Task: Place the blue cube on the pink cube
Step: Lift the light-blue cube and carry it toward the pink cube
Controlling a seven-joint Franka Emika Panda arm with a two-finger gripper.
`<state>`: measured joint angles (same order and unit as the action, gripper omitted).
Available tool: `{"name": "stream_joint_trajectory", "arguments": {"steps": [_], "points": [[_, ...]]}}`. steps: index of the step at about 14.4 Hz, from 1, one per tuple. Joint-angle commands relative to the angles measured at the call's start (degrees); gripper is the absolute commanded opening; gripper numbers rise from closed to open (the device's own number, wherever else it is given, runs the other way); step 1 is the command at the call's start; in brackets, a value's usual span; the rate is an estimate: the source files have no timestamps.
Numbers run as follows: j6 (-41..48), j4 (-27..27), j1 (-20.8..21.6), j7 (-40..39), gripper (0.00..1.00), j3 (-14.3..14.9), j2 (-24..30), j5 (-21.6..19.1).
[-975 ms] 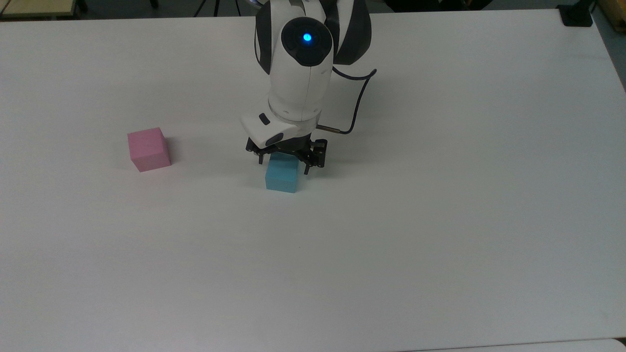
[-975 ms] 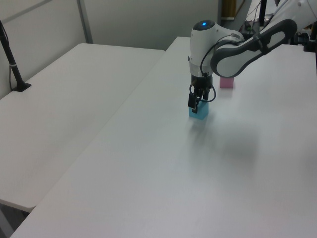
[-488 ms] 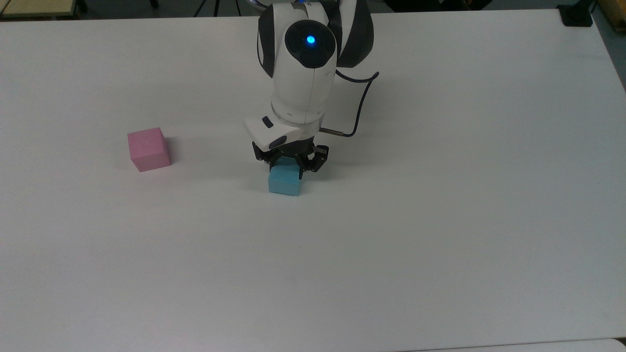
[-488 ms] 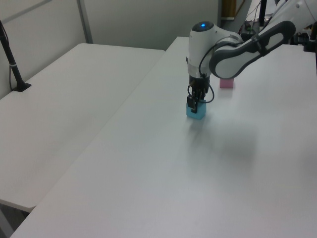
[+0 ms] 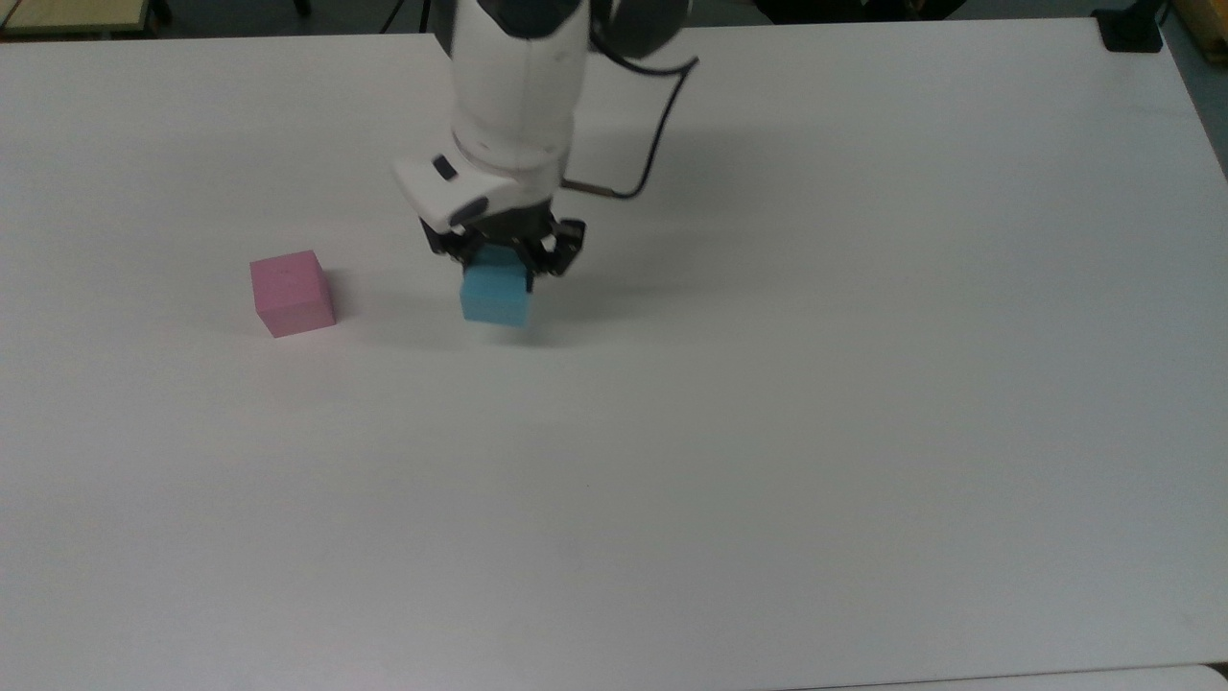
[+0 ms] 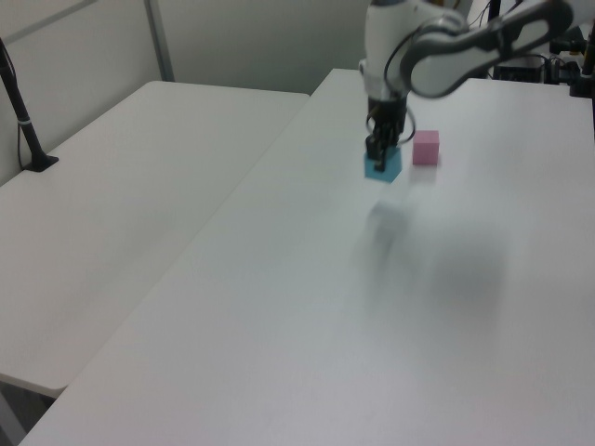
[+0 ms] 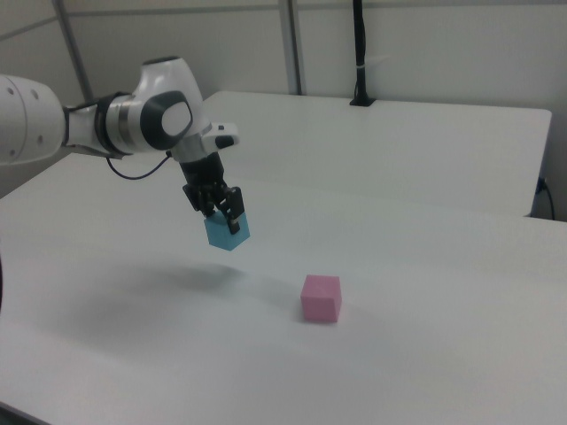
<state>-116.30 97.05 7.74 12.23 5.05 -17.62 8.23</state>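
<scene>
My gripper (image 5: 497, 264) (image 6: 379, 158) (image 7: 224, 217) is shut on the blue cube (image 5: 495, 297) (image 6: 382, 167) (image 7: 227, 232) and holds it clear above the white table (image 5: 767, 432); in the right view its shadow lies well below it. The pink cube (image 5: 292, 293) (image 6: 426, 148) (image 7: 320, 297) rests on the table, to the left of the held cube in the top view and to its lower right in the right view. The two cubes are apart.
A black cable (image 5: 652, 134) loops off the wrist. A second white table (image 6: 130, 186) stands alongside on the left view's left, with a black post (image 6: 23, 121) on it. Another black post (image 7: 361, 53) stands at the back in the right view.
The gripper closed on the blue cube, lifted it off the table, and carried it toward the pink cube, leftward in the top view. The pink cube has not moved.
</scene>
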Motion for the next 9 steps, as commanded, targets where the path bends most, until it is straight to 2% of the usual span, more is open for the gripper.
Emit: {"name": "stream_joint_trajectory", "arguments": {"steps": [1, 6, 9], "points": [[7.4, 1.7, -3.5, -11.0, 0.53, -0.6, 5.8, 0.4], [12.0, -0.1, -9.1, -28.2, 0.53, -0.6, 8.3, 0.3], [13.4, -2.1, -12.4, -34.2, 0.53, -0.5, 8.7, -0.1]]}}
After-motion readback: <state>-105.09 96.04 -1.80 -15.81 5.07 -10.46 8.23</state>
